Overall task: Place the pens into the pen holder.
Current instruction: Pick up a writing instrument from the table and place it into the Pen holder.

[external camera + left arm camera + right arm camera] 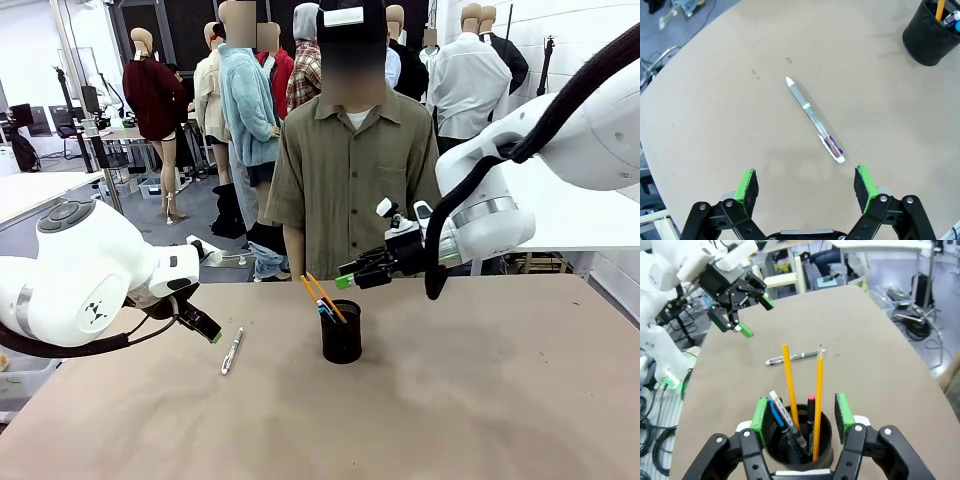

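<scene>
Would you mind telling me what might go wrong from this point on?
The right jaws stand open near the pencils in the pen holder; pulling away sideways might snag one and tip it.
The click pen lies flat, slanted to the open left jaws; closing could nudge it away.

Pen holder [929,35]: cut off by the top-right corner of the left wrist view; its far rim is out of frame.
Pens in it, same view: a yellow pencil [940,9] and a blue pen [956,25] are clipped by the edge.
Pens' lower ends: hidden inside the mesh.
Holder base, right wrist view: behind the body of the right gripper [801,402].
Click pen [815,119] print: too small to read.
Left gripper [208,330], front view: second finger likely hidden behind the first.
</scene>
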Controlling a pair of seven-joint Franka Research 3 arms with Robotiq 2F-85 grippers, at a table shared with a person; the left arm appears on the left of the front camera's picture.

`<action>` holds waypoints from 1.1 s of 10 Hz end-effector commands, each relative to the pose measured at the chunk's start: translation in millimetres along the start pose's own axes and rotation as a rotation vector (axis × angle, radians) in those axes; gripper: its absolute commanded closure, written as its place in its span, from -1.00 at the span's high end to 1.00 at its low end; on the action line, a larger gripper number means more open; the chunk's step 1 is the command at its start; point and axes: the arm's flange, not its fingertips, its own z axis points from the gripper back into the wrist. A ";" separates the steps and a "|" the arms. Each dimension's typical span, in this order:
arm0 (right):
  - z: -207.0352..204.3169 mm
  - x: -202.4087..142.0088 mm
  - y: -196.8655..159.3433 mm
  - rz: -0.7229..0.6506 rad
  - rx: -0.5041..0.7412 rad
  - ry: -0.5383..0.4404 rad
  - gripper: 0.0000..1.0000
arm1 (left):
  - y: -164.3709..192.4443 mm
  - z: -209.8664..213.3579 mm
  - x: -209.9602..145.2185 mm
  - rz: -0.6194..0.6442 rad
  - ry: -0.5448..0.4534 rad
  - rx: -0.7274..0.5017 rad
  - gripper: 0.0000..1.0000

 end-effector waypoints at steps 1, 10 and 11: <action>42.9 -4.6 22.5 0.017 -0.137 -0.032 0.28 | 1.8 0.8 -0.8 0.005 -0.002 -0.001 1.00; 200.6 6.3 57.4 -0.470 -0.663 0.498 0.28 | 1.8 0.8 -0.8 0.005 -0.002 -0.001 1.00; 208.3 16.1 59.8 -0.541 -0.707 0.581 0.28 | 1.8 0.8 -0.8 0.005 -0.002 -0.001 1.00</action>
